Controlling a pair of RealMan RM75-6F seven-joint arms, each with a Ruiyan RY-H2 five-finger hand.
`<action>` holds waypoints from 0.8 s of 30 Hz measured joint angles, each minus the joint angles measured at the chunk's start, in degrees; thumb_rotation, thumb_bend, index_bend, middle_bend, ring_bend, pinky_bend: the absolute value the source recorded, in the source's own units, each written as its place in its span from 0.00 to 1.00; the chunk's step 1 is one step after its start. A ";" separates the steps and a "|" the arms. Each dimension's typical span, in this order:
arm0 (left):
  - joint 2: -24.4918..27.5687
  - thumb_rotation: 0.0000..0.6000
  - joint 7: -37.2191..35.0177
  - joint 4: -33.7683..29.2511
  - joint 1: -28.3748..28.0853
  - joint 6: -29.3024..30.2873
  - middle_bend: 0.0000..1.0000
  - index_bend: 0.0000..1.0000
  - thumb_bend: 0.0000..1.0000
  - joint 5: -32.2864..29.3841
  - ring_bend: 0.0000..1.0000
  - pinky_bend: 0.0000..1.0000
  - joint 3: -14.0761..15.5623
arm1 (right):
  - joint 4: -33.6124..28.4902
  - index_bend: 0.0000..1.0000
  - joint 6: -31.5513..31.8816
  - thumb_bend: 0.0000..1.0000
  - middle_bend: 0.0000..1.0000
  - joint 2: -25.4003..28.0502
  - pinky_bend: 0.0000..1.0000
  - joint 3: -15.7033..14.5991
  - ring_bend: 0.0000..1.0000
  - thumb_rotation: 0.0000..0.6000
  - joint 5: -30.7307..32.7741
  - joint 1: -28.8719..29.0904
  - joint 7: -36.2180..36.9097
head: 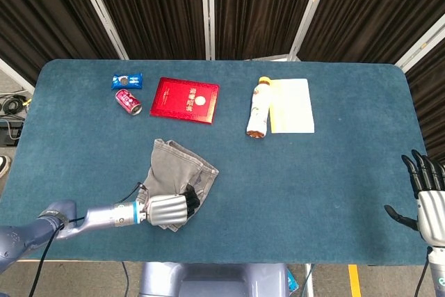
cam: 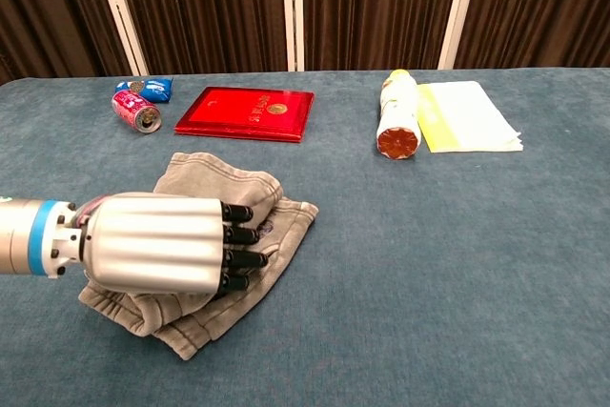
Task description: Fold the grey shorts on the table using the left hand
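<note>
Seemingly most of fold done: grey shorts (head: 182, 169) lie doubled over on near-left part of bench (head: 334, 172), one side laid across other, edges uneven. Left hand (head: 169, 209) rests on near edge of shorts, fingers curled over cloth (whether it pinches fabric, cannot tell). Left to do, by my judgement: let go, pull hand clear, perhaps smooth stack. Right hand (head: 425, 196) at far right bench edge, fingers spread, holding nothing. Containers: small red can (head: 128, 101) lies tipped on side, bottle (head: 258, 108) lies flat beside yellow paper (head: 291, 105); contents not visible.
</note>
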 measured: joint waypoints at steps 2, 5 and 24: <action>-0.54 1.00 0.02 0.24 -0.12 0.12 0.28 0.59 0.49 0.16 0.30 0.36 0.37 | -0.04 0.00 0.08 0.00 0.00 0.04 0.00 -0.01 0.00 1.00 -0.03 -0.05 0.01; -1.22 1.00 0.19 0.84 -0.23 -0.01 0.12 0.34 0.37 0.22 0.15 0.26 0.87 | -0.14 0.00 -0.03 0.00 0.00 0.12 0.00 -0.02 0.00 1.00 0.03 -0.05 0.01; 1.06 1.00 -4.86 -4.87 2.37 13.65 0.00 0.00 0.00 -3.47 0.00 0.00 -2.62 | -0.59 0.00 0.16 0.00 0.00 0.49 0.00 -0.12 0.00 1.00 -0.17 -0.23 0.13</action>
